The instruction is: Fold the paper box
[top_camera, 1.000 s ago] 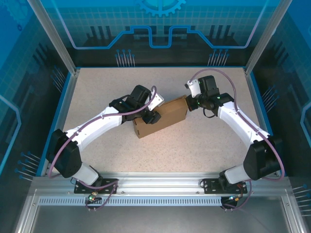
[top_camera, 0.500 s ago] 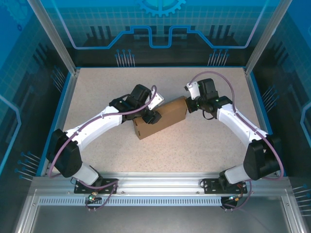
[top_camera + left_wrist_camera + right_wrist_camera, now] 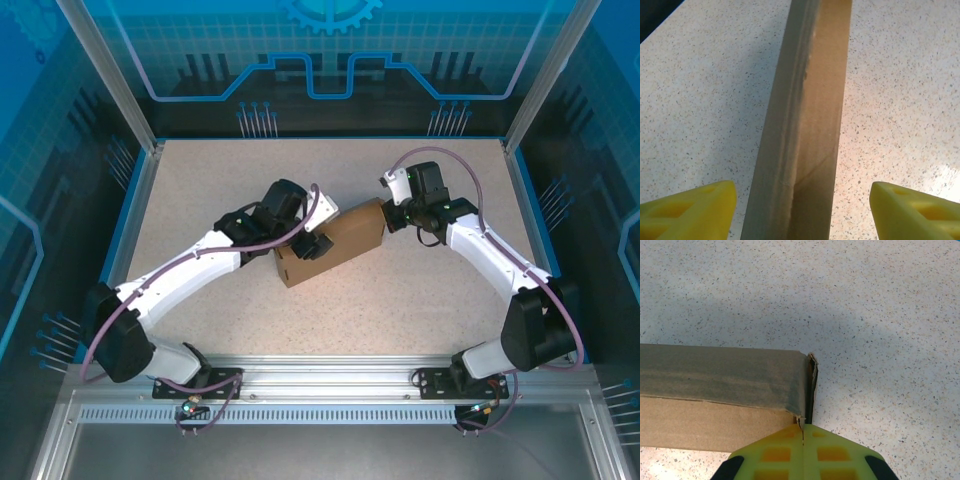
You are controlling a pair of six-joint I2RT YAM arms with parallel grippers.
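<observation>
Looking down from above, we see the paper box (image 3: 350, 235) folded up in the middle of the tabletop (image 3: 200, 190), between our two arms. Our left pincer (image 3: 312, 240) hangs over the box's left end. Its yellow fingers (image 3: 695, 210) are wide apart, one on each side of the box, not touching it. Our right pincer (image 3: 392, 215) is squeezed tight, its tips right at the box's other end. We cannot tell if a thin flap is pinched there.
</observation>
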